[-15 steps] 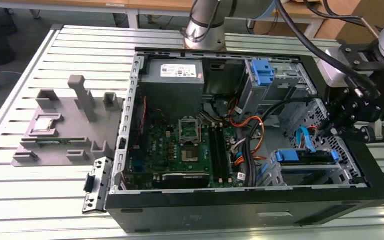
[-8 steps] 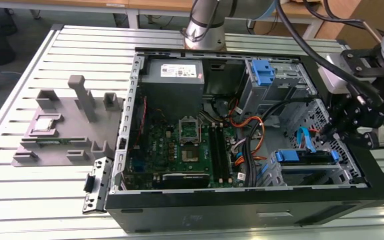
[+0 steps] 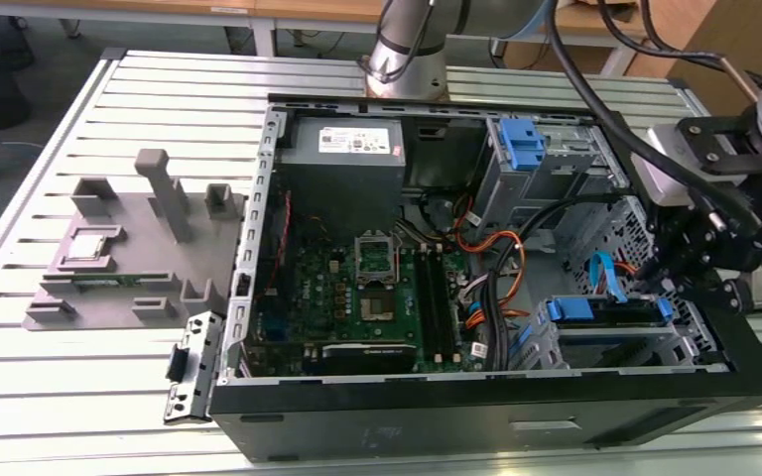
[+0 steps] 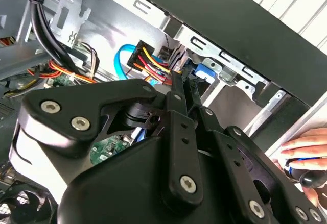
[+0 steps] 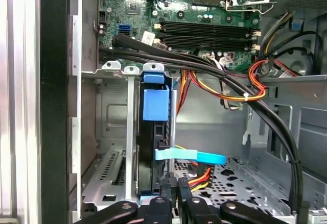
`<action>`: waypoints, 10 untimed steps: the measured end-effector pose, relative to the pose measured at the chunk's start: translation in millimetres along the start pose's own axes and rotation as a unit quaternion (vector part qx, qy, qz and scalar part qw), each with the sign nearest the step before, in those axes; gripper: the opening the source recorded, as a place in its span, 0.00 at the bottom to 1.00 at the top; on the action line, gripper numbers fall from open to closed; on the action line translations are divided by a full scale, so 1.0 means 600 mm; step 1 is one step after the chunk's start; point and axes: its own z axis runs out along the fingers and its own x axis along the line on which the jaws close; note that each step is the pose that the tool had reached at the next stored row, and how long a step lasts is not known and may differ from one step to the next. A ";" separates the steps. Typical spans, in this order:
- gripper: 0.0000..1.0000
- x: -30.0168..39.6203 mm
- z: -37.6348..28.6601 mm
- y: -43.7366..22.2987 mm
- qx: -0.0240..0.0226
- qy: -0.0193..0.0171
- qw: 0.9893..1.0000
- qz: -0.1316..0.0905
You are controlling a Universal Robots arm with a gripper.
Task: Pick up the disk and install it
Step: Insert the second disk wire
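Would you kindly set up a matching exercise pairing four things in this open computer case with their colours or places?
Things:
1. disk
2. power supply
3. gripper
4. fixture

Descriptions:
A. grey, on the table outside the case
B. black, at the disk's end
C. standing on edge in the drive bay, blue rails
D. white sticker, case corner

Pairs: 1-C, 2-D, 3-B, 4-A

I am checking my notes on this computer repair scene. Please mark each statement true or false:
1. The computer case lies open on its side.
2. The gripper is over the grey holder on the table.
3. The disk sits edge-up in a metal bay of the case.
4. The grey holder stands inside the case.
1. True: the computer case lies open.
2. False: the gripper is inside the case, at the disk.
3. True.
4. False: the grey holder rests on the table, beside the case.
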 end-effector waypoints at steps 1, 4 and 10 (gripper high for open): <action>0.17 0.001 0.001 0.000 0.000 0.000 1.000 0.000; 0.17 0.003 0.002 0.002 0.000 0.001 1.000 0.000; 0.17 0.009 0.003 0.007 0.000 0.002 1.000 0.000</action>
